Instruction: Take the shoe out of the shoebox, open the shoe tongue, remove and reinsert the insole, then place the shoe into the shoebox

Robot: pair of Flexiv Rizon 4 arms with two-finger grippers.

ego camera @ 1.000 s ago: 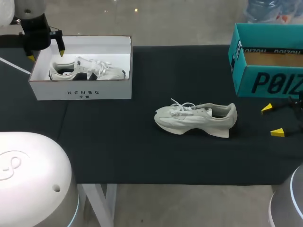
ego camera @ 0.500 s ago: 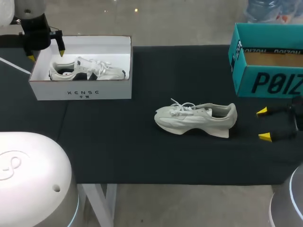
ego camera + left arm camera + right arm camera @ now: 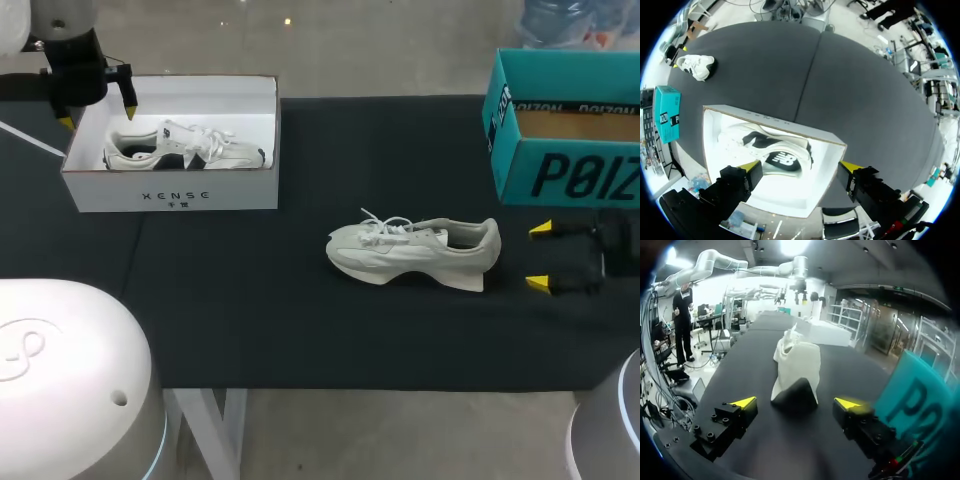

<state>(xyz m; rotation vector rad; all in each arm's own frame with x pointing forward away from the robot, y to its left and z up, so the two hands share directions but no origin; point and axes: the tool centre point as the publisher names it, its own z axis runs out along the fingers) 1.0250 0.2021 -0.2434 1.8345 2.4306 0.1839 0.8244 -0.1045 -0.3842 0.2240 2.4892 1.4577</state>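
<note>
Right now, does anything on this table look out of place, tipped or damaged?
Nothing looks damaged or spilled. The pale shoe stands upright on the table, outside any box, with its laces loose. A second shoe lies in the white shoebox.

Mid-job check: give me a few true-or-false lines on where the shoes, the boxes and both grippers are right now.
1. The pale shoe rests on the table, outside both boxes. True.
2. The right gripper is shut on that shoe's heel. False: it is open, behind the heel and apart from it.
3. The white shoebox is empty. False: a white and black shoe lies in it.
4. The left gripper is open above the white shoebox. True.
5. The teal box sits beside the white shoebox. False: it is at the table's far right, near the right gripper.
</note>
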